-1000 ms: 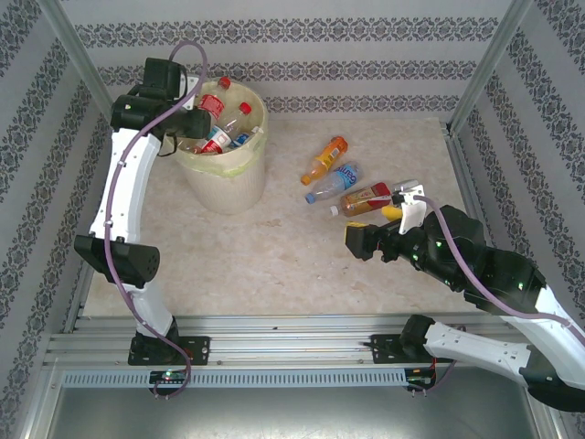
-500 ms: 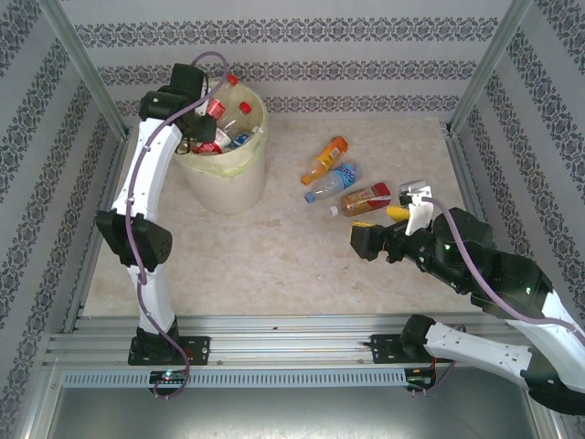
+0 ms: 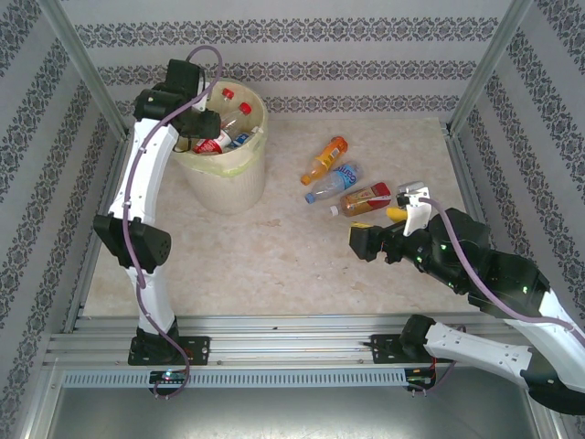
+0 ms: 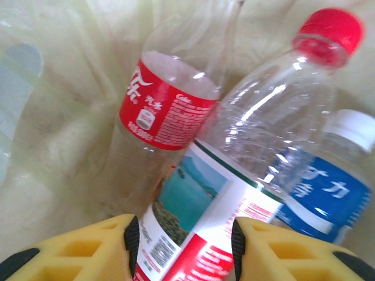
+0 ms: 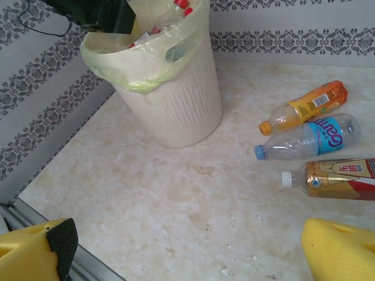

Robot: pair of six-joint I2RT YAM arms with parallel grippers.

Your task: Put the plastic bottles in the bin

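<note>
Our left gripper [image 4: 184, 240] hangs in the bin [image 3: 228, 187] at the table's far left corner. Its fingers [image 4: 76, 249] flank a clear bottle [image 4: 263, 134] for dropping, but we cannot tell whether they grip it. Our right gripper [image 5: 187, 243], wide open and empty, faces loose bottles [image 5: 307, 137] near the right edge.

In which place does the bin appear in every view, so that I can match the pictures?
Top external: the bin, far left on the table.
Right wrist: the bin, upper left, ribbed wall facing the camera.
Left wrist: the bin seen from inside, behind the bottles.
Shared landmark: red bottle caps in it.
</note>
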